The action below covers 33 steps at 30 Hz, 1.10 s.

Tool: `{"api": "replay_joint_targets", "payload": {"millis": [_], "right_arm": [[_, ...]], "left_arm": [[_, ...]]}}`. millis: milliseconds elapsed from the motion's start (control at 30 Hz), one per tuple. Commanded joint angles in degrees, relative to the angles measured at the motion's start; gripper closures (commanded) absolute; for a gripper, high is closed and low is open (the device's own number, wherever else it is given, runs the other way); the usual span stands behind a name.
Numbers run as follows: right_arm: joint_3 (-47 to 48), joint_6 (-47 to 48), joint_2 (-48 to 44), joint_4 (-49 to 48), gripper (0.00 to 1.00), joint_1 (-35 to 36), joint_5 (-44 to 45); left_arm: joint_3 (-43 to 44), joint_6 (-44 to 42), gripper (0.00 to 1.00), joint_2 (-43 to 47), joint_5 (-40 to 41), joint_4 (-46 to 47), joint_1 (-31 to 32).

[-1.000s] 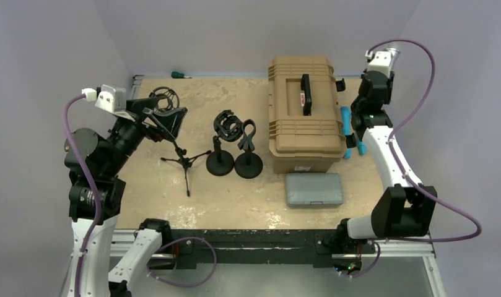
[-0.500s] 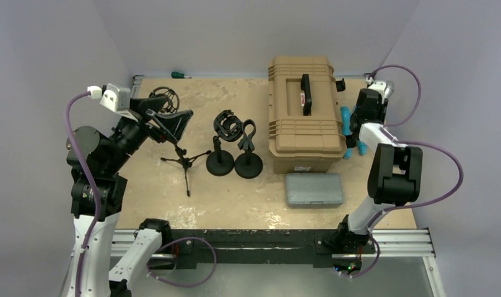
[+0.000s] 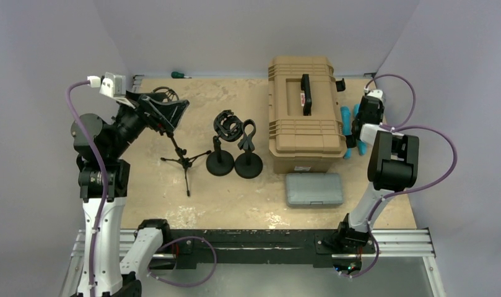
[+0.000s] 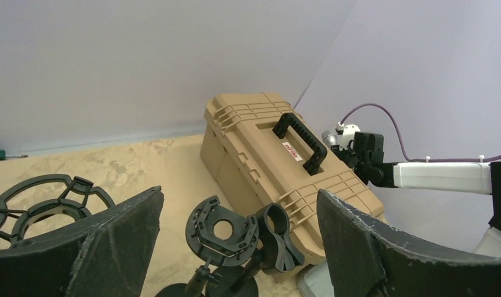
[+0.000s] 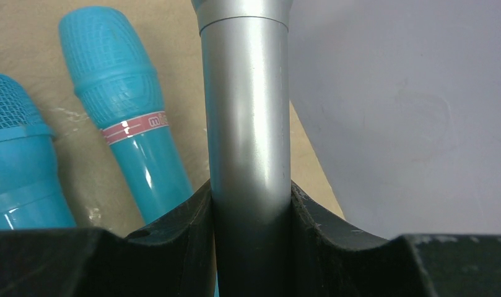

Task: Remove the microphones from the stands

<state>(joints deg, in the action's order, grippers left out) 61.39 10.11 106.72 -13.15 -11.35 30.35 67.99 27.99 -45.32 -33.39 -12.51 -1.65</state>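
My right gripper [image 5: 251,207] is shut on a silver microphone [image 5: 248,93], which points out past the fingers just above the table's right edge. In the top view this gripper [image 3: 365,119] is low beside the tan case [image 3: 303,111]. Two teal microphones [image 5: 121,93] [image 5: 12,154] lie on the table next to it. Two round-base stands [image 3: 220,162] [image 3: 248,164] hold empty clips in the middle. My left gripper [image 3: 164,111] is open and empty, raised above a tripod stand [image 3: 184,162]. The left wrist view shows the empty clips [image 4: 223,232] between its fingers [image 4: 80,247].
A grey flat box [image 3: 314,189] lies in front of the tan case. A shock-mount ring [image 3: 165,94] sits on top of the tripod stand, also in the left wrist view [image 4: 46,201]. A green-handled screwdriver [image 3: 179,75] lies at the back edge. Walls close in left, back and right.
My right arm has folded down from high up, bringing its gripper low beside the teal microphones. My left gripper has shifted a little back and left above the tripod.
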Motion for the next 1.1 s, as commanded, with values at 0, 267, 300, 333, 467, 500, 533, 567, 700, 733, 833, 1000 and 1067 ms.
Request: {"api": "replay_joint_targets", "payload": {"millis": [0,267,300,333,467,500,533,567,700,733,833,1000,1067], "right_arm": [[3.3,0.2,-0.3,-2.0,1.0,-1.9,-5.5],[2.6,4.0,1.2,-1.8,1.0,-2.5,-9.5],[2.4,4.3,1.2,-1.6,1.0,-2.5,-10.6],[2.4,4.5,1.4,-1.4,1.0,-2.5,-11.4],[1.9,5.4,2.4,-1.1,0.95,-2.5,-12.9],[1.6,5.3,2.5,-1.2,0.9,-2.5,-13.0],[1.4,5.3,2.8,-1.1,0.86,-2.5,-13.1],[1.4,5.3,3.1,-0.8,0.83,-2.5,-13.0],[1.3,5.3,3.7,-0.1,0.77,-2.5,-13.1],[1.3,5.2,3.6,0.0,0.75,-2.5,-13.3],[1.0,5.2,3.2,0.1,0.68,-2.5,-14.2],[0.4,4.6,3.0,0.1,0.59,-2.5,-15.4],[0.3,4.3,3.0,0.2,0.58,-2.6,-16.2]], "left_arm": [[-0.3,2.3,0.09,0.2,-2.6,4.3,-0.8],[-0.3,1.7,0.1,0.7,-2.2,4.1,-0.9],[-0.4,1.6,0.1,0.8,-2.2,4.2,-0.8],[-0.4,1.6,0.1,1.0,-2.2,4.2,-0.9],[-0.2,1.1,0.1,1.6,-1.5,3.6,-0.8],[-0.2,1.0,0.1,1.7,-1.3,3.4,-0.8],[-0.2,0.9,0.1,1.7,-1.2,3.3,-0.8],[-0.2,0.9,0.1,1.7,-1.2,3.3,-0.9],[-0.2,0.8,0.1,1.5,-0.9,3.0,-0.8],[-0.1,0.8,0.1,1.5,-0.8,3.0,-0.8],[-0.1,0.8,0.1,1.5,-0.8,2.8,-0.8],[-0.1,0.6,0.1,1.6,-0.4,2.6,-0.8],[0.0,0.5,0.1,1.6,-0.2,2.5,-0.8]]}}
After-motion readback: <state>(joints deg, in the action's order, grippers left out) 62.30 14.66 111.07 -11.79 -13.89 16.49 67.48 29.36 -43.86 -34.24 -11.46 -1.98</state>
